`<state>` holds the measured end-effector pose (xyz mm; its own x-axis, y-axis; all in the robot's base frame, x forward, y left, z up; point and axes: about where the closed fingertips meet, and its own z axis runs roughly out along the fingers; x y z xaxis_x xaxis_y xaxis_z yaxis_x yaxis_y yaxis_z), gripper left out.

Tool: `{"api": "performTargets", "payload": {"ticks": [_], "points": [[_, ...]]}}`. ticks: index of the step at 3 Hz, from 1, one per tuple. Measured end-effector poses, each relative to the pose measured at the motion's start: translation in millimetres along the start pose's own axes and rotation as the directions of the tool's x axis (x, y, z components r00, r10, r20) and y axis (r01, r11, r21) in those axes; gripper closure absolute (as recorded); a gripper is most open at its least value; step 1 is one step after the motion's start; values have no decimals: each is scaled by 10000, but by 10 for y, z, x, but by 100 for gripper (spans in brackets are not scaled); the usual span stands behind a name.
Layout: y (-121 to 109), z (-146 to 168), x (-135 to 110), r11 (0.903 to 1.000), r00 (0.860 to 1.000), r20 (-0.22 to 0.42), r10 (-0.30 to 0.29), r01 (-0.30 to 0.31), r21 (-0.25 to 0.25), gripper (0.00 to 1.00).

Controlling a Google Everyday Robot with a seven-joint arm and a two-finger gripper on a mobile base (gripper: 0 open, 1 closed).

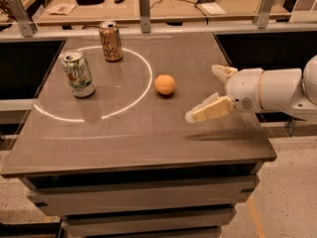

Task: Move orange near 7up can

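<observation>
Tool (207, 93), spread apart, hangs over the worktop (138, 138) near its right edge, bare surface between it and the orange (165, 84); 7up can (78, 74) stands well left.

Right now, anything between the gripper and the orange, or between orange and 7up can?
Nothing visible. The gripper hovers open, image-right of the orange, only tabletop between. Orange to 7up can is bare too; the brown-gold can stands farther back, off that line.
</observation>
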<state>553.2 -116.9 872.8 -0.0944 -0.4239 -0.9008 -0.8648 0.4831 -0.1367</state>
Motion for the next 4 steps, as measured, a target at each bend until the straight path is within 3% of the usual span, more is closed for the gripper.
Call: {"api": "performTargets", "payload": {"ticks": [2,4], "points": [[-122,450,-57,9999,9999,-121,90,-91,-93,0],[34,866,-127,9984,9994,-140,309,-315,-468,0]]}}
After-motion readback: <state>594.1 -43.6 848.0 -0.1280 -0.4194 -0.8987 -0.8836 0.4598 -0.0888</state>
